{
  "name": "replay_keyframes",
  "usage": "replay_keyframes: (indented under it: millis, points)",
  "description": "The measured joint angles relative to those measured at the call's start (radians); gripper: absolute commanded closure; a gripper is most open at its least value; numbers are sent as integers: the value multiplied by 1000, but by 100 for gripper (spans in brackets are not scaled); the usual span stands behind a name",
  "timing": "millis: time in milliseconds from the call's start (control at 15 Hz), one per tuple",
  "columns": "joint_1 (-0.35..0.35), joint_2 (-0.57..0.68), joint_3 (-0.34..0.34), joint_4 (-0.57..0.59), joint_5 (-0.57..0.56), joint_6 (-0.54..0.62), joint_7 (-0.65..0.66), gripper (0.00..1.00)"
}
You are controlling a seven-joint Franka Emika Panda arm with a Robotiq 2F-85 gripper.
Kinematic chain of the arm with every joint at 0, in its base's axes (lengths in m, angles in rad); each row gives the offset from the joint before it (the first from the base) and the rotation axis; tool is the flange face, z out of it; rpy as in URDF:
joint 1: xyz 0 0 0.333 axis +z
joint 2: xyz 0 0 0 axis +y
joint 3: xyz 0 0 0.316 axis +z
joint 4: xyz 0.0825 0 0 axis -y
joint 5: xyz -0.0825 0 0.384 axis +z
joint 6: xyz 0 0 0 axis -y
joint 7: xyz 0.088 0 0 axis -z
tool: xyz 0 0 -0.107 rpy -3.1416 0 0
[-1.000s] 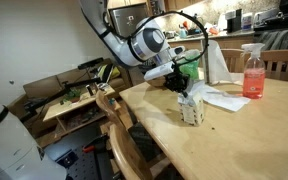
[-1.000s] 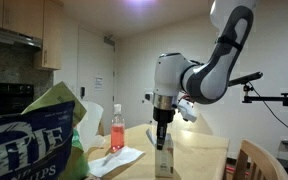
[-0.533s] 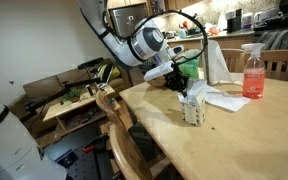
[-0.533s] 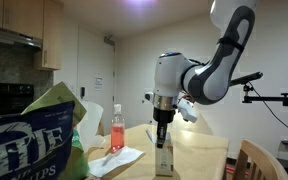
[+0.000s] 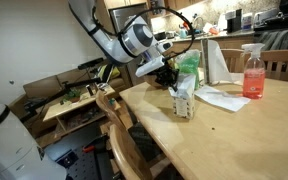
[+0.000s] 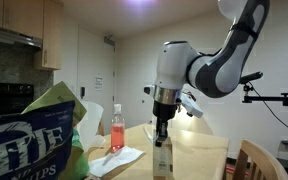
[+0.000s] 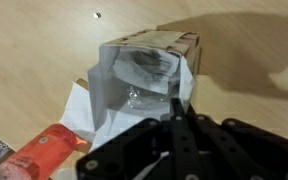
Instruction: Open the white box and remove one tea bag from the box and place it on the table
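The white box (image 5: 182, 100) stands upright on the light-wood table (image 5: 239, 140), near its edge, and also shows in an exterior view (image 6: 162, 159). My gripper (image 5: 174, 87) comes down onto its top from above. In the wrist view the white box (image 7: 149, 55) is open, and my gripper (image 7: 174, 106) is shut on the thin edge of its flap. Something crumpled and shiny lies inside. I cannot make out a tea bag there.
A pink spray bottle (image 5: 252, 72) and white paper sheets (image 5: 222, 98) lie behind the box, with a green bag (image 5: 189, 66) beside them. A wooden chair (image 5: 119, 128) stands at the table edge. A cluttered bench (image 5: 69, 102) is beyond it.
The fingers have closed on the flap. Gripper and box have shifted together a little along the table, toward the chair side in one exterior view.
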Motion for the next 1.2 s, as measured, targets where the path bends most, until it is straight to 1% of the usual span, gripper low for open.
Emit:
replay_keyframes:
  millis: [200, 533, 600, 667, 800, 1133, 1200]
  points:
    - [-5, -39, 11, -20, 14, 1, -7, 99]
    - [-4, -60, -23, -22, 1, 1, 17, 99]
    - [-4, -61, -32, -22, -2, 1, 23, 93]
    - [-5, -60, -40, -22, -2, 0, 31, 71]
    - [-5, -59, -58, -22, -2, 0, 49, 66]
    - [-10, -43, -88, -22, 1, -2, 59, 30]
    - [-10, -42, -91, -22, 1, -2, 60, 21]
